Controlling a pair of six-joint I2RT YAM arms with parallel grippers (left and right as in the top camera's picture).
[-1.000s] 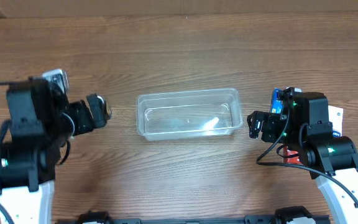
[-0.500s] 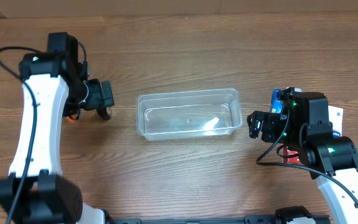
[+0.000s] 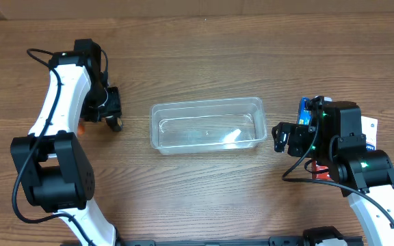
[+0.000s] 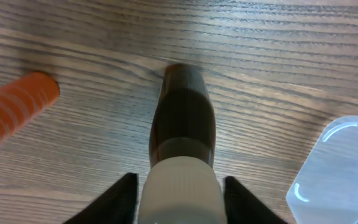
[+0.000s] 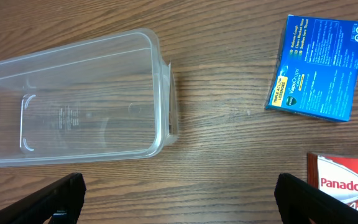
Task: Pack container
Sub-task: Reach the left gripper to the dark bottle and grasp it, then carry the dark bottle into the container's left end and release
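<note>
The container [image 3: 206,103] is a clear, shallow tub at the table's middle, with nothing in it; it also shows in the right wrist view [image 5: 161,93], and one corner [image 4: 340,163] shows in the left wrist view. Left of it lies a brown bottle [image 4: 184,112] with a white cap [image 4: 180,186]. My left gripper [image 4: 180,194] is shut on that cap, a finger at each side; in the overhead view the left gripper [image 3: 113,117] hides most of the bottle. My right gripper [image 3: 280,137] stands open just right of the container, over bare wood [image 5: 179,199].
An orange cylinder [image 4: 14,106] lies left of the bottle. A blue box [image 5: 319,67] and a red Panadol box [image 5: 348,183] lie right of the container, partly under my right arm, with a white box [image 3: 369,128] beside them.
My left arm has unfolded and reached out over the bottle left of the container, and its jaws have closed in on the cap. The right arm has not moved.
</note>
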